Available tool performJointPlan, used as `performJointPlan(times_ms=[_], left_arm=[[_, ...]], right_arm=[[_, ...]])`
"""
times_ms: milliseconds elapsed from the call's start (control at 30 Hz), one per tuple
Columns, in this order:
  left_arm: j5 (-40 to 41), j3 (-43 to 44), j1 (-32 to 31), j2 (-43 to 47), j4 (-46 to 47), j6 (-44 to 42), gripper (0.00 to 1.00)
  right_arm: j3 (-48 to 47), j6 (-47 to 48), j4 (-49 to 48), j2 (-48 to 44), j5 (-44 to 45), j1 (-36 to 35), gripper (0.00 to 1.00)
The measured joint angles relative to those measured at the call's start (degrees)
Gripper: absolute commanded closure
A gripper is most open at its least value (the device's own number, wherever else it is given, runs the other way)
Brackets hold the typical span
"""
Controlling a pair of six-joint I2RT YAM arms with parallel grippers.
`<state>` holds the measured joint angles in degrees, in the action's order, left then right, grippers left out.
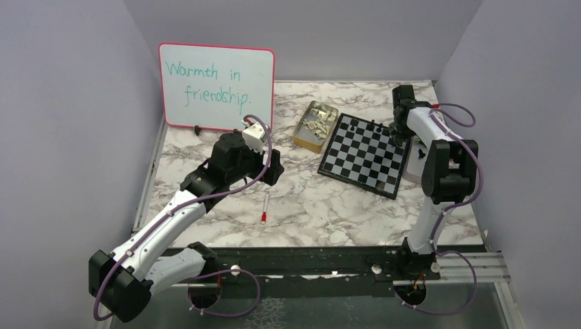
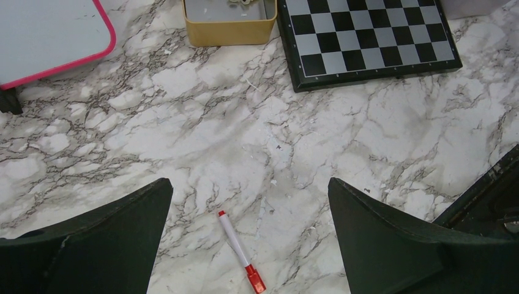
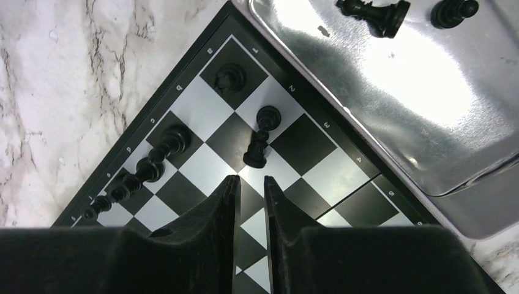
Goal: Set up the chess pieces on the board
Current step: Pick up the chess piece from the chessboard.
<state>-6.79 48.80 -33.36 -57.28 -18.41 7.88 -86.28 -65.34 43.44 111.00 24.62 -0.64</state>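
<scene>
From above, the left fingers [image 1: 273, 166] hung over the bare table [image 1: 322, 212]. A yellow tin [image 1: 306, 142] of cream pieces [image 1: 316, 122] sat beyond them, the board [image 1: 364, 156] lay well off to their right, and a white pen [image 1: 264, 208] was just short of them. The board lay turned, one corner pointing at the far wall. The right fingers [image 1: 400, 116] stood over its far right corner.

In the left wrist view the fingers [image 2: 122, 233] gaped wide, holding nothing. The pen lay slantwise between them.

In the right wrist view the fingers [image 3: 223, 208] stood nearly together, nothing seen in the slim gap. A black piece [image 3: 262, 136] was just ahead of the tips, base nearest them and head pointing away. I could not tell whether it was upright or tilted. More black pieces [image 3: 151, 165] lined the board's edge to the left. Two others [image 3: 373, 12] lay on a silver tray [image 3: 392, 86] ahead to the right.
</scene>
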Motion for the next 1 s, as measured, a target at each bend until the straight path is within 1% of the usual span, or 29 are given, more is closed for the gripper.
performJointPlan(times_ms=[367, 1000], left_arm=[[0.0, 0.0, -0.2, 0.0, 0.0, 0.0, 0.02], [0.0, 0.0, -0.2, 0.0, 0.0, 0.0, 0.02]], right_arm=[[0.0, -0.6, 0.3, 1.4, 0.5, 3.1, 0.71], [-0.2, -0.8, -0.3, 2.7, -0.5, 3.1, 0.70]])
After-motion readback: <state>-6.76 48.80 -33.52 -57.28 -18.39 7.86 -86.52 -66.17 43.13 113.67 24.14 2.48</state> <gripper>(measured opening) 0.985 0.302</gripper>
